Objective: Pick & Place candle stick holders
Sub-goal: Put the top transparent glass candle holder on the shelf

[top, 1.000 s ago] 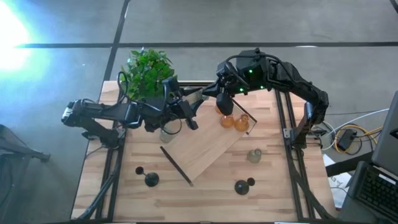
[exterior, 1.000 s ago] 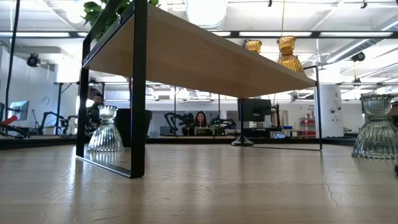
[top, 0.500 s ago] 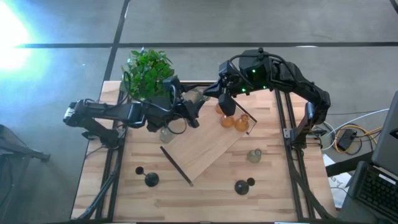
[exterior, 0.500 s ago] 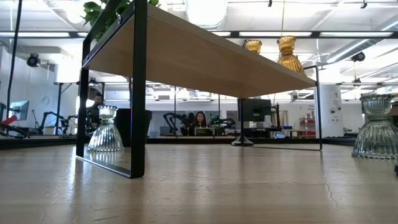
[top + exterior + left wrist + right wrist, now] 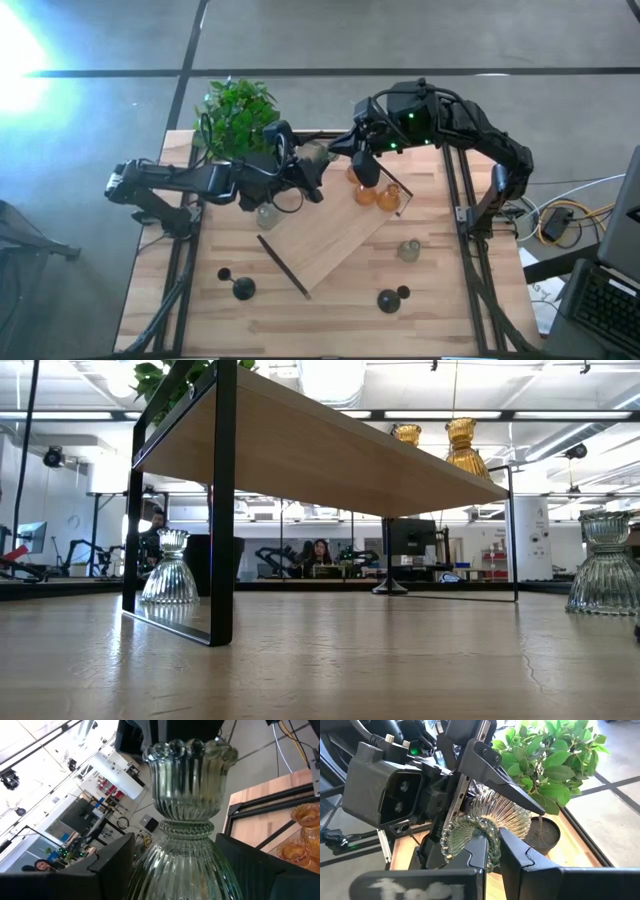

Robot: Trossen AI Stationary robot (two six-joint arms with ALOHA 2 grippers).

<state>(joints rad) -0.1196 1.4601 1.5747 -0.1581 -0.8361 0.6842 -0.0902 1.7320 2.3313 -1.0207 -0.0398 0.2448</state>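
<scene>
A pale green ribbed glass candle stick holder (image 5: 487,820) hangs over the far left corner of the raised wooden shelf (image 5: 335,235), between my two grippers. My right gripper (image 5: 493,852) is shut on its rim. My left gripper (image 5: 182,870) is open, with one finger on each side of the holder's bulbous body (image 5: 185,865); I see no contact there. Amber holders (image 5: 377,197) stand on the shelf. Other pale holders (image 5: 408,250) (image 5: 266,215) stand on the table on their wide bases. Black holders (image 5: 243,289) (image 5: 388,300) stand near the front edge. My right gripper pinches the scalloped rim (image 5: 489,836) of the pale glass holder, with one finger (image 5: 472,857) in the mouth and the other (image 5: 522,860) outside it. The fingers come from the table's right side, slanting down. The holder is tilted, its mouth toward my right arm, clear of the shelf.
A potted green plant (image 5: 238,110) stands at the far left, close behind my left gripper. The shelf's black metal legs (image 5: 222,510) stand on the table, with room under the board. Beyond the table, a person (image 5: 322,552) sits in the room.
My left gripper has opened around the pale glass holder's body without changing place. The holder stays where it was, in my right gripper.
</scene>
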